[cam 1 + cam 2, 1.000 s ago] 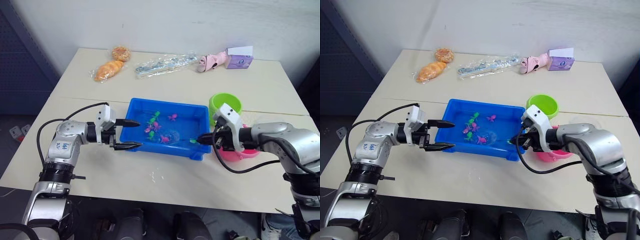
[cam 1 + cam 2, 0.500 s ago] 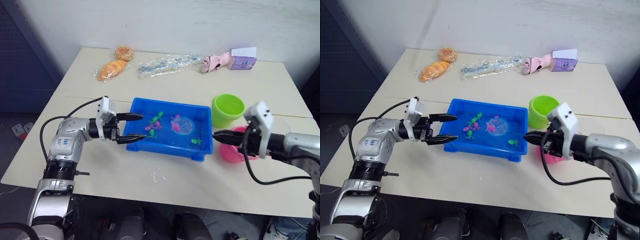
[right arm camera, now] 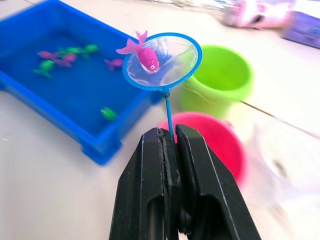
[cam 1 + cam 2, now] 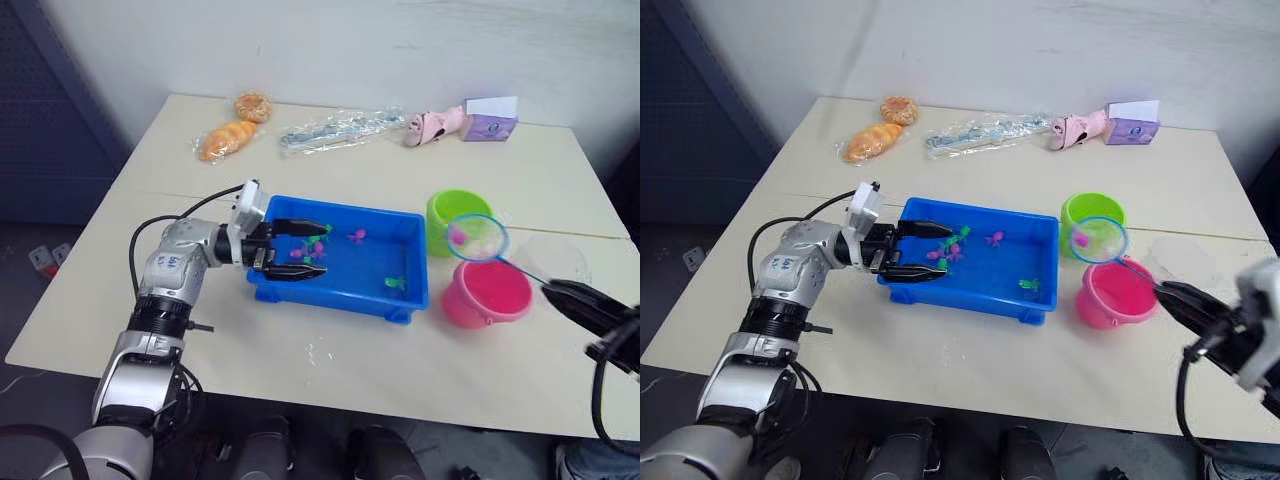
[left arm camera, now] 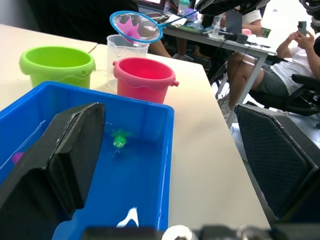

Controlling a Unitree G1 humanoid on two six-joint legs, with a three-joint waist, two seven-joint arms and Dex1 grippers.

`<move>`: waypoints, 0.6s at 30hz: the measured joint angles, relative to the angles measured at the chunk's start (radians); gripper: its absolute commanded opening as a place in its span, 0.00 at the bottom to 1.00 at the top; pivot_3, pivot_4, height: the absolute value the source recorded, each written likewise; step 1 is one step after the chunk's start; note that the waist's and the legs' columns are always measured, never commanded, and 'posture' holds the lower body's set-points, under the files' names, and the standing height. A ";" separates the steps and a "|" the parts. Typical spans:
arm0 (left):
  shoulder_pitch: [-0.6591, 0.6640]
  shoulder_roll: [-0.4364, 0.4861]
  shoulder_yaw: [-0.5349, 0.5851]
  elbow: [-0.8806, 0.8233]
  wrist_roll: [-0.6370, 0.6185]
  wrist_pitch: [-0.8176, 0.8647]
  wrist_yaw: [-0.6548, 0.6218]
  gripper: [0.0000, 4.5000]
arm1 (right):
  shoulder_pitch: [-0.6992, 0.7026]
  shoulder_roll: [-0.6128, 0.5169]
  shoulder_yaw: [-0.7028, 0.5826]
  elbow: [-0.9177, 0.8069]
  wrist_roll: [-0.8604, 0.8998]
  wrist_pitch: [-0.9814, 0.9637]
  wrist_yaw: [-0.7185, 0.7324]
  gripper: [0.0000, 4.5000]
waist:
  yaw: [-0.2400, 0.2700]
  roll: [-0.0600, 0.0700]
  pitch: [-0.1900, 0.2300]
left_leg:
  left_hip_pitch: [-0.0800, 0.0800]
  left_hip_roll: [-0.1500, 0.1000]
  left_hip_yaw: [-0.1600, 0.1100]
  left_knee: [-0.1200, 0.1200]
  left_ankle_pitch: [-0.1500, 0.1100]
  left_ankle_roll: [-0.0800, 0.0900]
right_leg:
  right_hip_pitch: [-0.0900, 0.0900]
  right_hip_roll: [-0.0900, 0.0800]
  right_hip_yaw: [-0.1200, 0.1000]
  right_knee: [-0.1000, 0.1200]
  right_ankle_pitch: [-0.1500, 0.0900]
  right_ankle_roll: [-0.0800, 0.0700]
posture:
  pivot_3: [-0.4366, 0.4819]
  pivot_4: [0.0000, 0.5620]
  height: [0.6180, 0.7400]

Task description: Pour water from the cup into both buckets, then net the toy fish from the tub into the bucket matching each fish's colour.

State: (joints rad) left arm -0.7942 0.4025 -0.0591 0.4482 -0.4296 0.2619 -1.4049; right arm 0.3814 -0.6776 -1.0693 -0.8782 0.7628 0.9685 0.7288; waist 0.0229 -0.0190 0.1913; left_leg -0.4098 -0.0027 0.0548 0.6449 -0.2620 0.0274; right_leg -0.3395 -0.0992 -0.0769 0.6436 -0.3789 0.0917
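Observation:
My right gripper (image 3: 169, 132) is shut on the thin handle of the net (image 3: 162, 61). Its light-blue hoop holds a pink fish (image 3: 148, 57) and hangs in the air over the gap between the green bucket (image 4: 458, 215) and the pink bucket (image 4: 487, 293). The clear cup (image 4: 555, 260) stands to the right of the buckets. The blue tub (image 4: 340, 297) holds water, a green fish (image 4: 396, 283) and several pink and green fish near its left end. My left gripper (image 4: 318, 248) is open, its fingers reaching over the tub's left end.
Along the table's far edge lie bagged bread (image 4: 228, 138), a clear plastic packet (image 4: 340, 128), a pink toy (image 4: 432, 122) and a purple box (image 4: 490, 122). Behind the buckets in the left wrist view, people (image 5: 280, 65) sit at a desk.
The right gripper has lifted the net out of the tub with a pink fish in it and drawn it right, over the buckets. The left gripper has moved right, over the tub's left end.

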 measured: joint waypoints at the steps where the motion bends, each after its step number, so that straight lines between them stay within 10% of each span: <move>1: -0.002 -0.007 -0.001 0.004 0.002 -0.005 -0.006 0.99 | 0.037 0.019 -0.006 0.000 -0.025 -0.047 0.011 0.00 | 0.000 0.000 0.000 | 0.000 0.000 0.000 0.000 0.000 0.000 | 0.000 0.000 0.000 -0.001 0.000 0.000 | 0.48 0.27 1.00; 18: 0.002 -0.072 -0.029 -0.020 0.004 -0.016 -0.027 0.99 | 0.260 0.169 0.248 0.295 -0.750 -1.079 -0.045 0.00 | -0.001 0.000 0.000 | 0.004 0.001 0.006 -0.001 0.000 -0.001 | -0.001 0.000 0.007 0.001 0.000 0.001 | 0.48 0.27 1.00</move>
State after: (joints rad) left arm -0.7919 0.3304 -0.0884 0.4283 -0.4253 0.2460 -1.4322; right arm 0.6413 -0.5087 -0.8218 -0.5836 0.0129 -0.1107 0.6835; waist 0.0217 -0.0186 0.1911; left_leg -0.4059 -0.0021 0.0604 0.6439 -0.2617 0.0261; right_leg -0.3405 -0.0988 -0.0703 0.6444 -0.3792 0.0922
